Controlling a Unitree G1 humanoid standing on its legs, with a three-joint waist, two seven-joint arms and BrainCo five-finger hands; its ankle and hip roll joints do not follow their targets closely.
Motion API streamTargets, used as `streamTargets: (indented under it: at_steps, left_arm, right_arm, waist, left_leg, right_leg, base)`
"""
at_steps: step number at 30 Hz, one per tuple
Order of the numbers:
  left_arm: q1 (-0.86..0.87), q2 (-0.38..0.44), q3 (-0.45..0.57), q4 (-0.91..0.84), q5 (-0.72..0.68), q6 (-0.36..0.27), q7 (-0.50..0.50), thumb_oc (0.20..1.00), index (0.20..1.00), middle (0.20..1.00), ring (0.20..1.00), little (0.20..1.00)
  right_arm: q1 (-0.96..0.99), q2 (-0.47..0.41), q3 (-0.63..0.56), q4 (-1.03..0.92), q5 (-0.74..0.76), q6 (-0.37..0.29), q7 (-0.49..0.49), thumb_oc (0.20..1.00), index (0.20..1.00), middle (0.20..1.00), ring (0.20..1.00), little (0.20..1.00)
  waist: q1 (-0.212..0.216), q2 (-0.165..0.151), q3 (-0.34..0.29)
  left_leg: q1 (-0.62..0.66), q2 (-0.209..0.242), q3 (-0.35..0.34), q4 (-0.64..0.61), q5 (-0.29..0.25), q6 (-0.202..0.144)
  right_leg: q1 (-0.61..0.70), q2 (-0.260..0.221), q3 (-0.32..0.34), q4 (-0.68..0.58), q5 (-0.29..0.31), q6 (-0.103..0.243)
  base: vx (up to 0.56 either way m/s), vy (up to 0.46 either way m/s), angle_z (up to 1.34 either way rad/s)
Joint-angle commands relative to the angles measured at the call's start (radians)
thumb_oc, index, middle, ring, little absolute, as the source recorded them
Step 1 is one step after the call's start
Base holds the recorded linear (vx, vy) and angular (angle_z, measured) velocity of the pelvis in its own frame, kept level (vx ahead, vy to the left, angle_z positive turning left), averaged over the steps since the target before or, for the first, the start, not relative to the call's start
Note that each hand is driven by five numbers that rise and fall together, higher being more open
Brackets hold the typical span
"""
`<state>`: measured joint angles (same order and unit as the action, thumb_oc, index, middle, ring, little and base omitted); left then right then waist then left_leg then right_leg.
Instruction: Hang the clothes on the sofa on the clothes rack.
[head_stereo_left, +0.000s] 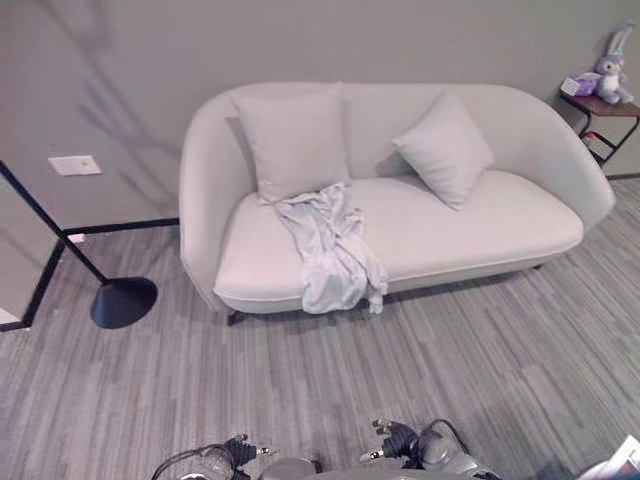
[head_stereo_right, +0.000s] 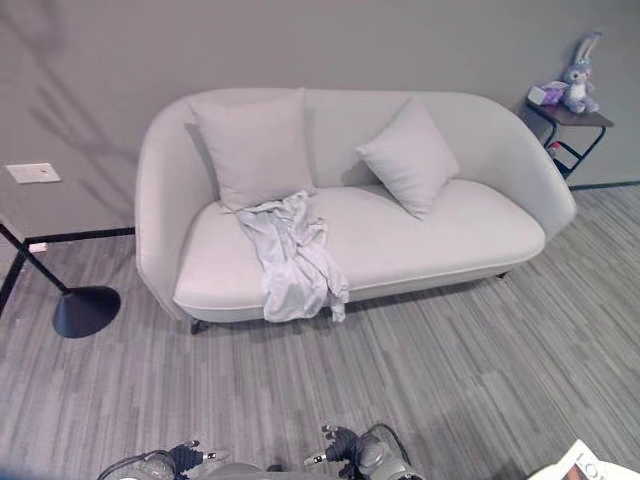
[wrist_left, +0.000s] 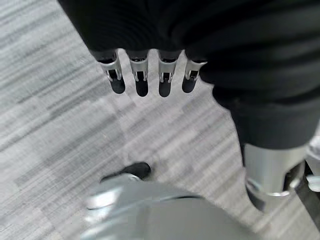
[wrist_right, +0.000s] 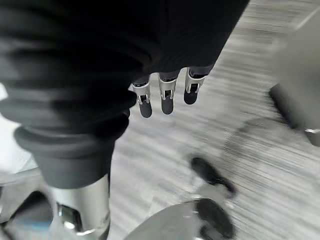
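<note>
A pale grey garment lies crumpled on the left half of the light sofa, its lower part hanging over the seat's front edge towards the floor. My left hand hangs over the striped grey floor with straight fingers and holds nothing. In the right wrist view my right hand is likewise above the floor, fingers straight and empty. Both hands are well away from the sofa.
Two cushions lean on the sofa's backrest. A black pole with a round base stands on the floor left of the sofa. At the right, a small side table carries a plush rabbit. Grey plank floor stretches before the sofa.
</note>
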<state>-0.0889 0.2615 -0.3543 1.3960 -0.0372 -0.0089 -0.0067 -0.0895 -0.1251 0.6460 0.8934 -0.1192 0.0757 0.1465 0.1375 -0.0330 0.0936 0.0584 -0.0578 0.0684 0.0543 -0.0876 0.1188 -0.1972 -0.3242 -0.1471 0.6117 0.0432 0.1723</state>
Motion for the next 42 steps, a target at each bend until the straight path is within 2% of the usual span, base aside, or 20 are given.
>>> streamTargets:
  at_steps: [1, 5, 7, 12, 14, 15, 16, 18, 23, 25, 27, 30, 31, 33, 34, 36, 37, 40, 41, 42]
  left_arm:
    - [-0.026, 0.013, 0.03, 0.039, 0.033, 0.003, 0.0, 1.0, 1.0, 1.0, 1.0, 1.0]
    - [-0.018, 0.006, 0.043, 0.046, 0.013, -0.004, 0.01, 1.0, 1.0, 1.0, 1.0, 1.0]
    - [-0.024, -0.005, 0.031, 0.047, 0.032, -0.009, 0.026, 1.0, 1.0, 1.0, 1.0, 1.0]
    - [-0.031, -0.02, -0.012, 0.045, 0.084, -0.011, 0.029, 1.0, 1.0, 1.0, 1.0, 1.0]
    - [-0.036, -0.023, -0.027, 0.038, 0.086, -0.011, 0.03, 1.0, 1.0, 1.0, 1.0, 1.0]
    - [-0.038, -0.029, -0.05, 0.023, 0.091, -0.01, 0.029, 1.0, 1.0, 1.0, 1.0, 1.0]
    - [-0.038, -0.029, -0.05, 0.023, 0.091, -0.01, 0.029, 1.0, 1.0, 1.0, 1.0, 1.0]
    - [-0.051, -0.038, -0.1, -0.002, 0.128, 0.003, 0.032, 1.0, 1.0, 1.0, 1.0, 1.0]
    - [-0.063, -0.031, -0.149, -0.077, 0.137, 0.011, 0.048, 1.0, 1.0, 1.0, 1.0, 1.0]
    - [-0.069, -0.034, -0.131, -0.081, 0.09, 0.014, 0.057, 1.0, 1.0, 1.0, 1.0, 1.0]
    - [-0.074, -0.033, -0.125, -0.076, 0.074, 0.014, 0.059, 1.0, 1.0, 1.0, 1.0, 1.0]
    - [-0.088, -0.046, -0.098, -0.06, 0.009, 0.006, 0.068, 1.0, 1.0, 1.0, 1.0, 1.0]
    - [-0.09, -0.062, -0.097, -0.04, -0.009, 0.003, 0.067, 1.0, 1.0, 1.0, 1.0, 1.0]
    - [-0.098, -0.074, -0.057, -0.043, -0.03, -0.005, 0.068, 1.0, 1.0, 1.0, 1.0, 1.0]
    - [-0.094, -0.076, -0.046, -0.037, -0.04, -0.01, 0.068, 1.0, 1.0, 1.0, 1.0, 1.0]
    - [-0.074, -0.074, -0.017, -0.056, -0.074, -0.025, 0.043, 1.0, 1.0, 1.0, 1.0, 1.0]
    - [-0.065, -0.073, -0.008, -0.058, -0.088, -0.027, 0.04, 1.0, 1.0, 1.0, 1.0, 1.0]
    - [-0.048, -0.066, 0.012, -0.047, -0.089, -0.027, 0.034, 1.0, 1.0, 1.0, 1.0, 1.0]
    - [-0.045, -0.067, 0.022, -0.031, -0.071, -0.041, 0.037, 1.0, 1.0, 1.0, 1.0, 1.0]
    - [-0.028, -0.059, 0.024, -0.024, -0.051, -0.051, 0.016, 1.0, 1.0, 1.0, 1.0, 1.0]
  right_arm:
    - [-0.038, -0.019, -0.007, -0.055, -0.05, -0.006, 0.014, 1.0, 1.0, 1.0, 1.0, 1.0]
    - [-0.046, -0.021, -0.003, -0.068, -0.03, 0.0, 0.009, 1.0, 1.0, 1.0, 1.0, 1.0]
    - [-0.036, -0.022, -0.009, -0.061, -0.02, 0.004, -0.004, 1.0, 1.0, 1.0, 1.0, 1.0]
    - [-0.015, -0.008, -0.008, -0.024, -0.004, 0.002, 0.003, 1.0, 1.0, 1.0, 1.0, 1.0]
    - [-0.021, -0.001, 0.009, 0.021, -0.017, -0.002, 0.007, 1.0, 1.0, 1.0, 1.0, 1.0]
    - [-0.041, 0.006, 0.032, 0.023, -0.032, 0.003, 0.016, 1.0, 1.0, 1.0, 1.0, 1.0]
    - [-0.041, 0.006, 0.032, 0.023, -0.032, 0.003, 0.016, 1.0, 1.0, 1.0, 1.0, 1.0]
    - [-0.095, 0.017, 0.079, 0.007, -0.068, 0.016, -0.003, 1.0, 1.0, 1.0, 1.0, 1.0]
    - [-0.181, 0.022, 0.1, -0.089, -0.029, 0.034, -0.046, 1.0, 1.0, 1.0, 1.0, 1.0]
    - [-0.245, 0.035, 0.116, -0.085, 0.005, 0.037, -0.073, 1.0, 1.0, 1.0, 1.0, 1.0]
    - [-0.265, 0.043, 0.118, -0.064, 0.016, 0.04, -0.08, 1.0, 1.0, 1.0, 1.0, 1.0]
    - [-0.312, 0.072, 0.121, 0.049, 0.073, 0.032, -0.11, 1.0, 1.0, 1.0, 1.0, 1.0]
    - [-0.324, 0.088, 0.113, 0.117, 0.117, 0.023, -0.12, 1.0, 1.0, 1.0, 1.0, 1.0]
    - [-0.226, 0.024, 0.054, 0.191, 0.102, 0.008, -0.125, 1.0, 1.0, 1.0, 1.0, 1.0]
    - [-0.196, 0.014, 0.043, 0.222, 0.084, -0.015, -0.136, 1.0, 1.0, 1.0, 1.0, 1.0]
    - [-0.191, -0.024, -0.011, 0.215, 0.064, -0.034, -0.163, 1.0, 1.0, 1.0, 1.0, 1.0]
    - [-0.2, -0.031, -0.02, 0.202, 0.046, -0.035, -0.172, 1.0, 1.0, 1.0, 1.0, 1.0]
    - [-0.203, -0.045, -0.021, 0.176, -0.008, -0.036, -0.187, 1.0, 1.0, 1.0, 1.0, 1.0]
    - [-0.147, -0.087, -0.052, 0.25, -0.008, -0.096, -0.189, 1.0, 1.0, 1.0, 1.0, 1.0]
    - [-0.157, -0.115, -0.097, 0.323, -0.023, -0.09, -0.189, 1.0, 1.0, 1.0, 1.0, 1.0]
  waist:
    - [-0.006, 0.005, 0.026]
    - [-0.024, -0.004, 0.048]
    - [-0.057, -0.009, 0.064]
    - [-0.075, -0.025, 0.051]
    - [-0.083, -0.023, 0.031]
    - [-0.079, -0.015, 0.008]
    - [-0.081, -0.012, 0.008]
    - [-0.07, 0.004, -0.013]
    - [-0.039, 0.003, -0.003]
    - [-0.003, -0.025, 0.021]
    - [0.009, -0.036, 0.032]
    - [0.048, -0.054, 0.045]
    - [0.072, -0.044, 0.042]
    - [0.058, -0.039, 0.043]
    - [0.055, -0.029, 0.041]
    - [0.073, 0.012, 0.025]
    - [0.082, 0.019, 0.027]
    - [0.096, 0.016, 0.02]
    - [0.1, 0.014, 0.015]
    - [0.099, 0.006, -0.003]
  left_leg:
    - [-0.04, 0.051, -0.125, -0.105, 0.091, -0.055]
    - [0.017, 0.056, -0.129, -0.122, 0.058, -0.072]
    - [0.062, 0.059, -0.163, -0.132, 0.029, -0.086]
    - [0.119, 0.077, -0.2, -0.141, -0.021, -0.104]
    - [0.144, 0.119, -0.221, -0.142, -0.035, -0.12]
    - [0.165, 0.173, -0.231, -0.141, -0.044, -0.141]
    - [0.165, 0.177, -0.232, -0.141, -0.045, -0.142]
    - [0.137, 0.232, -0.226, -0.077, 0.002, -0.174]
    - [0.041, 0.249, -0.239, 0.135, 0.12, -0.203]
    - [-0.052, 0.278, -0.182, 0.294, 0.187, -0.185]
    - [-0.084, 0.293, -0.151, 0.329, 0.188, -0.174]
    - [-0.165, 0.233, -0.103, 0.321, 0.095, -0.153]
    - [-0.201, 0.166, -0.108, 0.256, 0.039, -0.152]
    - [-0.22, 0.129, -0.099, 0.2, 0.039, -0.149]
    - [-0.234, 0.096, -0.094, 0.148, 0.06, -0.146]
    - [-0.304, 0.015, -0.094, 0.001, 0.188, -0.144]
    - [-0.318, 0.006, -0.085, -0.016, 0.216, -0.148]
    - [-0.306, 0.006, -0.073, -0.03, 0.217, -0.141]
    - [-0.287, 0.003, -0.075, -0.025, 0.216, -0.13]
    - [-0.255, -0.003, -0.079, -0.038, 0.209, -0.116]
  right_leg:
    - [0.069, 0.097, -0.097, -0.145, 0.042, -0.054]
    - [0.028, 0.141, -0.09, -0.404, 0.052, -0.045]
    - [-0.03, 0.163, 0.032, -0.567, 0.123, -0.014]
    - [-0.012, 0.163, 0.075, -0.643, 0.159, -0.009]
    - [-0.02, 0.187, 0.064, -0.581, 0.137, -0.021]
    - [-0.018, 0.209, 0.041, -0.542, 0.097, -0.034]
    - [-0.018, 0.211, 0.038, -0.54, 0.094, -0.035]
    - [0.019, 0.253, 0.001, -0.538, 0.051, -0.058]
    - [0.094, 0.283, -0.023, -0.599, 0.039, -0.092]
    - [0.159, 0.281, -0.049, -0.636, 0.018, -0.125]
    - [0.181, 0.279, -0.051, -0.648, 0.013, -0.132]
    - [0.23, 0.261, -0.068, -0.685, 0.004, -0.132]
    - [0.244, 0.257, -0.079, -0.694, -0.014, -0.126]
    - [0.245, 0.261, -0.077, -0.696, -0.022, -0.121]
    - [0.255, 0.272, -0.073, -0.699, -0.029, -0.121]
    - [0.289, 0.329, -0.058, -0.699, -0.059, -0.129]
    - [0.303, 0.342, -0.048, -0.699, -0.069, -0.132]
    - [0.334, 0.356, -0.025, -0.695, -0.088, -0.137]
    - [0.349, 0.352, -0.025, -0.689, -0.102, -0.135]
    - [0.357, 0.341, -0.029, -0.669, -0.119, -0.131]
  base:
    - [0.15, -0.023, 0.23]
    - [0.22, -0.074, -0.12]
    - [0.29, -0.066, 0.1]
    - [0.32, -0.075, 0.31]
    - [0.48, -0.182, 0.42]
    - [0.29, -0.122, 0.51]
    - [0.53, -0.258, 0.71]
    - [0.39, -0.22, 0.55]
    - [0.23, -0.119, 0.07]
    - [0.25, -0.19, -0.04]
    - [0.17, -0.139, 0.07]
    - [0.26, -0.067, 0.1]
    - [0.22, 0.032, -0.02]
    - [0.15, 0.076, 0.26]
    - [0.17, 0.126, 0.41]
    - [0.27, 0.149, -0.07]
    - [0.29, 0.113, -0.48]
    - [0.22, 0.079, -0.67]
    - [0.3, 0.133, -0.99]
    - [0.39, 0.187, -0.73]
